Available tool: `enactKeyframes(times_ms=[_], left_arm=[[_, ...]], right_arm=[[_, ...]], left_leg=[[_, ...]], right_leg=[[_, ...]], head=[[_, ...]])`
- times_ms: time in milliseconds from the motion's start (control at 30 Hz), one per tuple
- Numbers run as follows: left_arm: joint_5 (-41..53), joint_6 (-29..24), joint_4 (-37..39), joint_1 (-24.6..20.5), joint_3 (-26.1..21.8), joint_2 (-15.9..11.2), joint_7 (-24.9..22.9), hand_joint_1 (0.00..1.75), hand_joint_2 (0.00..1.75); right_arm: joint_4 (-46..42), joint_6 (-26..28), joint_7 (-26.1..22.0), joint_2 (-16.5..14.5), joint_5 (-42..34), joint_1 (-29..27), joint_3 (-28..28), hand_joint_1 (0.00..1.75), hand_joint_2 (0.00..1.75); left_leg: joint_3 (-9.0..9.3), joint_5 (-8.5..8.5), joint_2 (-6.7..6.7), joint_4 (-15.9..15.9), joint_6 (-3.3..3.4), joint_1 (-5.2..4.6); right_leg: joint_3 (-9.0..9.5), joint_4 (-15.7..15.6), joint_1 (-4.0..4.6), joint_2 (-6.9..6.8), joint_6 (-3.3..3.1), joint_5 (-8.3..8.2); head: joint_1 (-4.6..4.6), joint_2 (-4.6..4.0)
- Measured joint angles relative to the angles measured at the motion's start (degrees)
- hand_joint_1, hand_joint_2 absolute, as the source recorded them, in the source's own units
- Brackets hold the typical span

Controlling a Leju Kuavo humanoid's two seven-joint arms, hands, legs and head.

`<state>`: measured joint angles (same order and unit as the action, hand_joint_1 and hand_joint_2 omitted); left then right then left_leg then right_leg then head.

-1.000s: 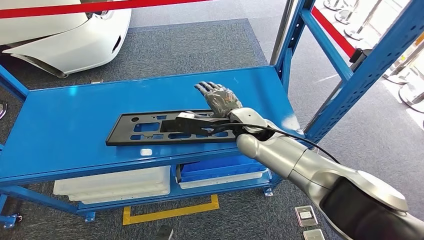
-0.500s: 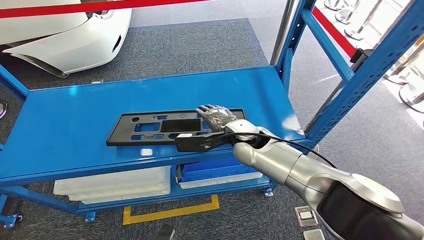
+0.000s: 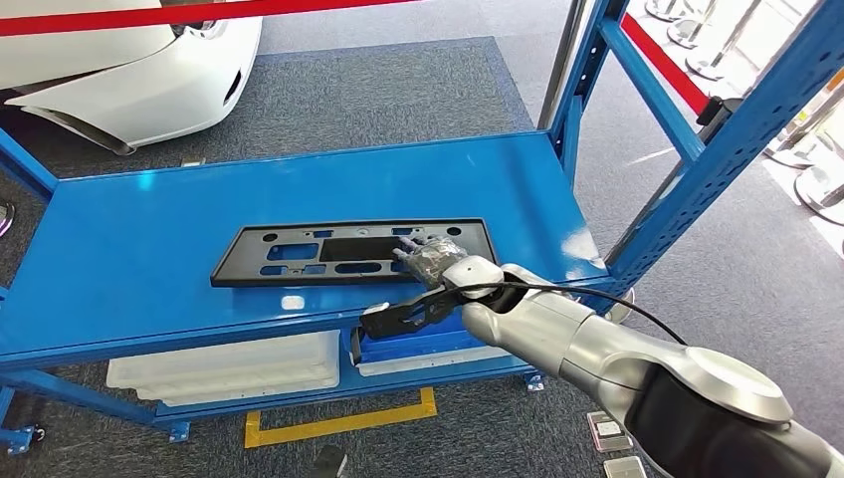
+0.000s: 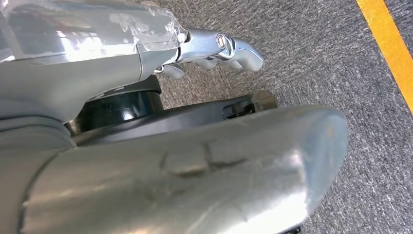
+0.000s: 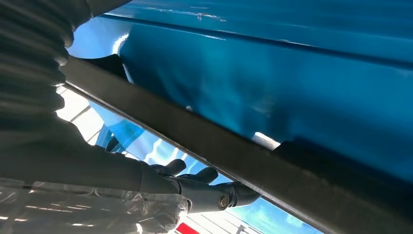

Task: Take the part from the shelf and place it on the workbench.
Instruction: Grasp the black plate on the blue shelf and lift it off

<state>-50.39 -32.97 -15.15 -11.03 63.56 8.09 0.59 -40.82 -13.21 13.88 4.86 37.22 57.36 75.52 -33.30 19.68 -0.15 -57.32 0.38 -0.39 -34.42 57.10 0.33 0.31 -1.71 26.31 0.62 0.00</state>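
Head view: right hand fingers spread atop black part, gripping nothing.

Right hand fingertips behind part

A flat black rectangular plastic part with cut-out slots is seen on the glossy blue metal shelf. Speckled grey carpet, a yellow floor stripe and white trays are shown.
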Motion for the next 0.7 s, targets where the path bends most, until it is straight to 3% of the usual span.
enactKeyframes(times_ms=[33,700], left_arm=[[-0.01,-0.03,0.0,0.0,0.0,0.0,0.04,0.0,0.0],[0.21,-0.1,0.0,-0.12,0.0,0.0,0.13,0.0,0.0]], right_arm=[[0.37,0.0,0.01,-0.1,0.46,0.01,0.41,1.75,1.75],[3.25,0.17,0.25,-1.14,3.09,1.13,4.14,1.75,1.75]], left_leg=[[0.01,0.0,0.0,0.0,0.0,0.0],[0.52,0.11,-0.06,-0.01,-0.04,-0.05]], right_leg=[[0.01,0.0,0.0,0.0,0.0,0.0],[0.58,-0.03,0.0,0.0,0.08,0.12]], head=[[0.0,0.0],[0.08,0.0]])
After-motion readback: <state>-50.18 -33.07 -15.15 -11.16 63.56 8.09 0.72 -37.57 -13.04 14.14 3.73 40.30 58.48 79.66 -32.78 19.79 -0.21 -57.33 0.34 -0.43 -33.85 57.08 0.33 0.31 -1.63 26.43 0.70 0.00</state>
